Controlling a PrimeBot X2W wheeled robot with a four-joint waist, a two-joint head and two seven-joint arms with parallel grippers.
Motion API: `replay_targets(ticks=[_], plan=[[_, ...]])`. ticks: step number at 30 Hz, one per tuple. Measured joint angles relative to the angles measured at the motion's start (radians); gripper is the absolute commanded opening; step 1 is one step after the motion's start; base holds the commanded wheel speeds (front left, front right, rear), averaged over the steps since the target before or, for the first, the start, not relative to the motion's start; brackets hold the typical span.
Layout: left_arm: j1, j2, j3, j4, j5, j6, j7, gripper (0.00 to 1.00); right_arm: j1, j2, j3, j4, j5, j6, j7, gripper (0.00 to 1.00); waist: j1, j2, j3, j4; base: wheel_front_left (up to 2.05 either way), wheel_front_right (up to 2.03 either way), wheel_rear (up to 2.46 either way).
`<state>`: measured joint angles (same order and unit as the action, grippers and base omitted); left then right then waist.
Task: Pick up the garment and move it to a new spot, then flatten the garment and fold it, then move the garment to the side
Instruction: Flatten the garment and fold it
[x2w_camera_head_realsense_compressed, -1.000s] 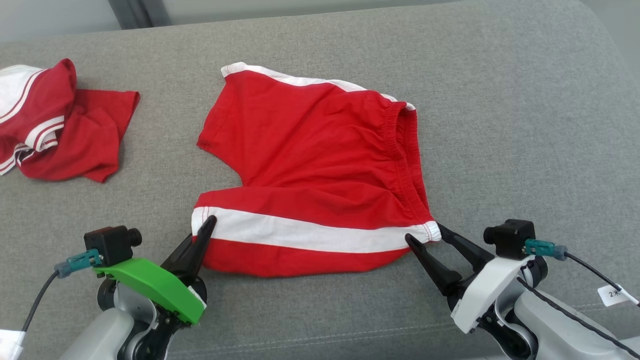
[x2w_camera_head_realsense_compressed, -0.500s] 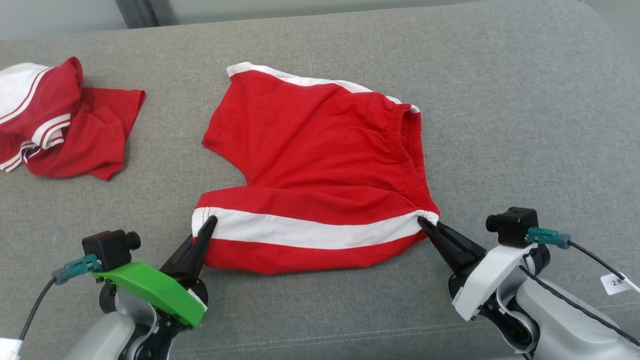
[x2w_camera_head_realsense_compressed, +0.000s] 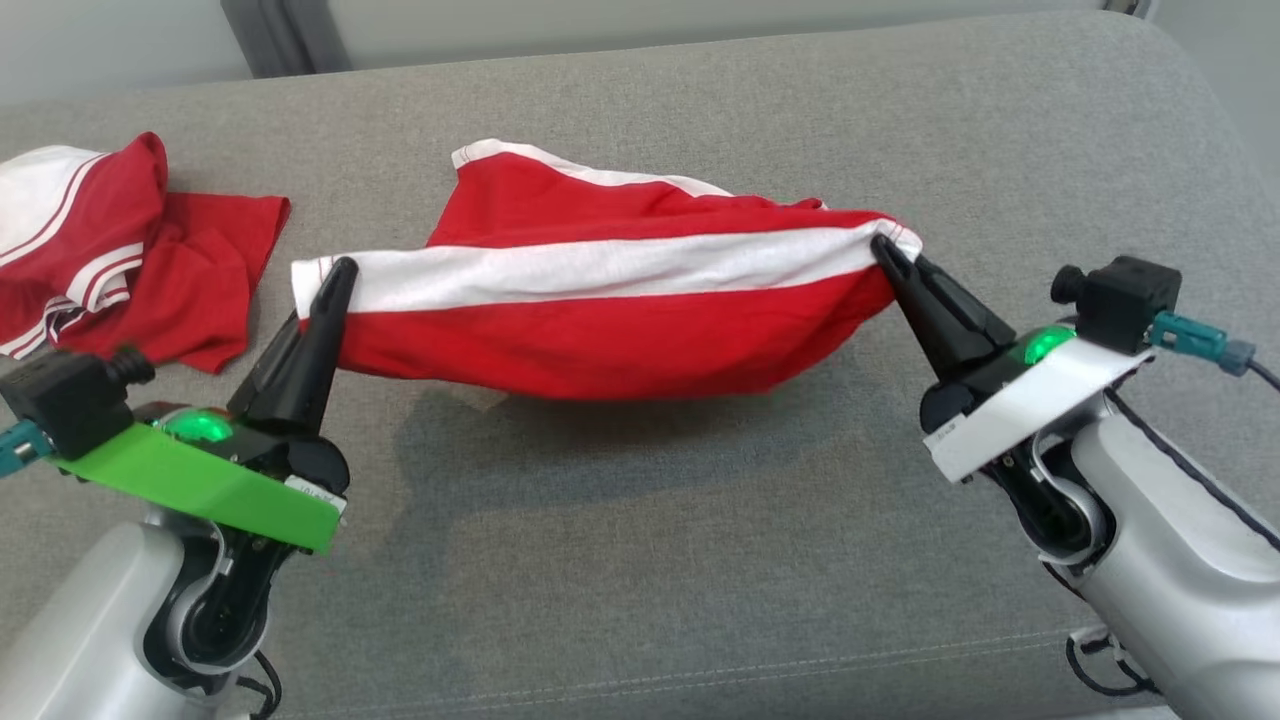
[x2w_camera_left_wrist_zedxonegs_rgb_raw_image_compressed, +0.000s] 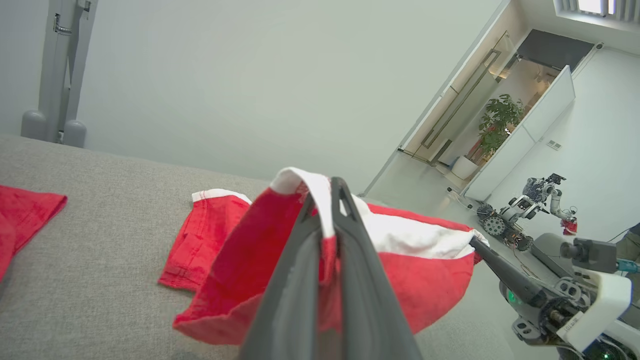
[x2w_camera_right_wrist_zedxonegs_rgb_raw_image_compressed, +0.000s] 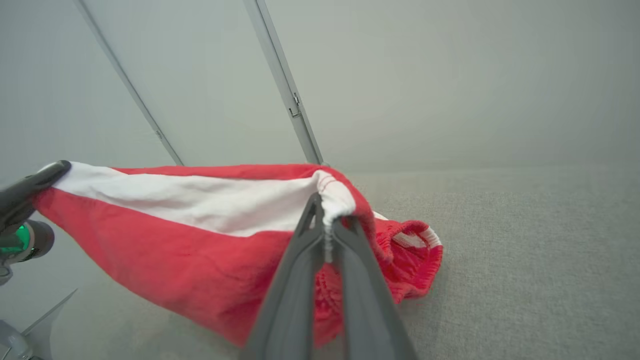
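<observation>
We hold the red shorts (x2w_camera_head_realsense_compressed: 600, 330) strung between both grippers: near edge up off the grey cushion (x2w_camera_head_realsense_compressed: 650, 560), far leg lying on it. Left gripper (x2w_camera_head_realsense_compressed: 342, 268) pinches the white-stripe hem corner and right gripper (x2w_camera_head_realsense_compressed: 882, 245) pinches the waistband end. Both are tip-only grips on thin cloth, so over-tensioning could slip a corner. Dragging the far leg may bunch it, or snag the crumpled red garment (x2w_camera_head_realsense_compressed: 130, 260) at left.

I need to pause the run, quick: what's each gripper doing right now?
Left gripper: shut on the red shorts, at the leg-hem end of the white stripe.
Right gripper: shut on the red shorts, at the waistband end.
</observation>
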<state>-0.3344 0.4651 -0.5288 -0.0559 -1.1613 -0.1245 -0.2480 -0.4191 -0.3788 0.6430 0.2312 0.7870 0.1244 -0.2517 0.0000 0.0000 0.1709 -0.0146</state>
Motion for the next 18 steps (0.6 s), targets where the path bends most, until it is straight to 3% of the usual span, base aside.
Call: replay_targets(ticks=[7, 11, 14, 16, 18], plan=[[-0.118, 0.034, 0.019, -0.057, 0.011, 0.0, 0.001, 0.0, -0.117, -0.001, -0.021, -0.083, 0.0, 0.0, 0.0, 0.0, 0.0, 0.0, -0.024, -0.009, 0.0, 0.0, 0.0], [-0.206, 0.088, 0.046, -0.054, 0.016, 0.0, 0.01, 0.0, -0.204, -0.014, -0.012, -0.123, 0.002, 0.0, 0.0, 0.0, 0.0, 0.0, -0.043, -0.016, 0.0, 0.0, 0.0], [-0.273, 0.095, 0.086, -0.066, 0.015, 0.0, 0.009, 0.0, -0.249, -0.011, -0.015, -0.154, 0.023, 0.0, 0.0, 0.0, 0.0, 0.0, -0.057, -0.022, 0.0, 0.0, 0.0], [-0.313, 0.091, 0.175, -0.075, -0.006, 0.0, -0.001, 0.0, -0.268, 0.007, -0.029, -0.173, 0.067, 0.0, -0.003, 0.0, 0.0, 0.0, -0.071, -0.032, 0.0, 0.0, 0.0], [-0.318, 0.092, 0.178, -0.073, -0.016, 0.0, 0.0, 0.0, -0.269, 0.009, -0.026, -0.177, 0.084, 0.0, -0.003, 0.0, 0.0, 0.0, -0.079, -0.038, 0.0, 0.0, 0.0]])
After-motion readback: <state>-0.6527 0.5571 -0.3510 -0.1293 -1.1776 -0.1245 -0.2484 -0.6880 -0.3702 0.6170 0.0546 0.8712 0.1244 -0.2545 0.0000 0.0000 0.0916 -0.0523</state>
